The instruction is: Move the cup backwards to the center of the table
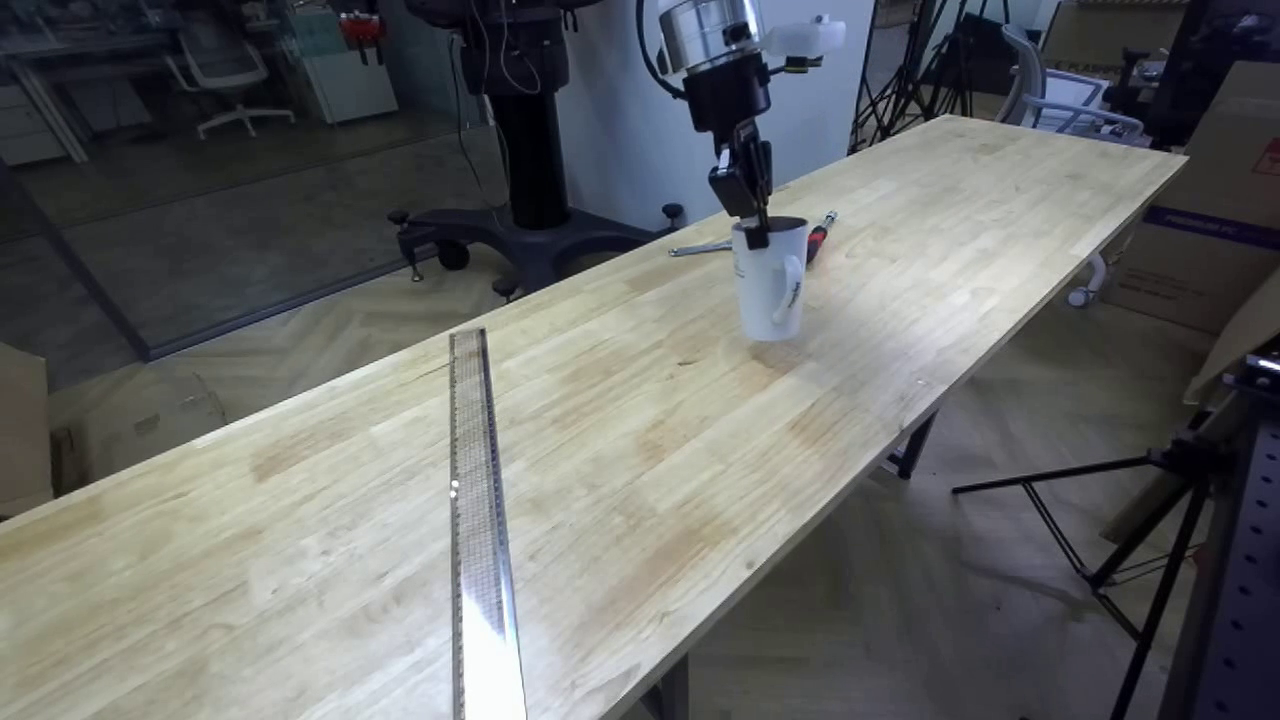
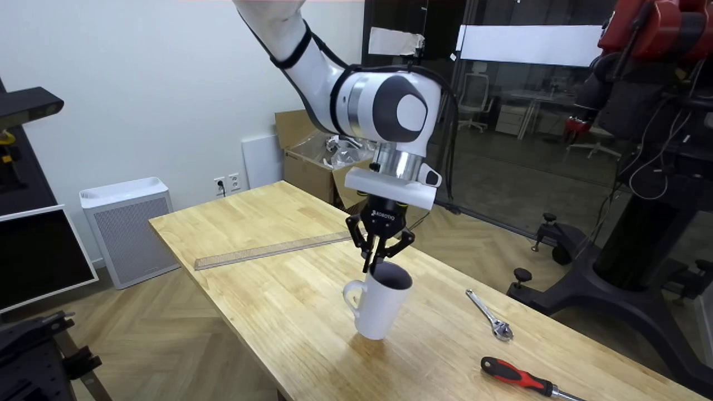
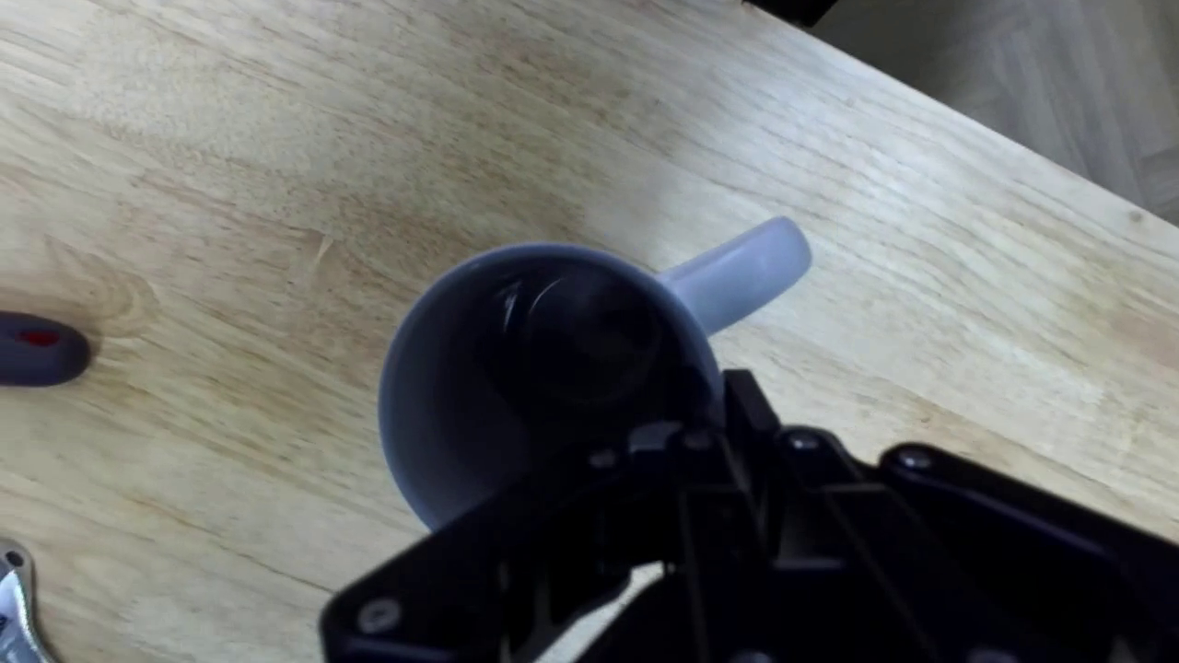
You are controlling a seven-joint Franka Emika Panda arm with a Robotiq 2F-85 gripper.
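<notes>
The white cup point(image 1: 768, 295) with a dark inside is upright or slightly tilted over the wooden table point(image 1: 620, 430). It also shows in an exterior view point(image 2: 380, 306), with its handle toward the long table edge. My gripper point(image 2: 372, 266) is above the cup, its fingers closed on the cup's rim near the handle, one finger inside and one outside. The wrist view shows the cup point(image 3: 442, 442) from above, with the gripper point(image 3: 723, 414) pinching its wall; the fingers hide part of the rim. A shadow lies under the cup; its base hangs clear of the table.
A long ruler point(image 1: 480, 500) lies across the table. A wrench point(image 2: 493, 317) and a red-black screwdriver point(image 2: 518, 377) lie beside the cup, near the other long edge. A dark wheeled stand point(image 1: 535, 230) stands behind the table.
</notes>
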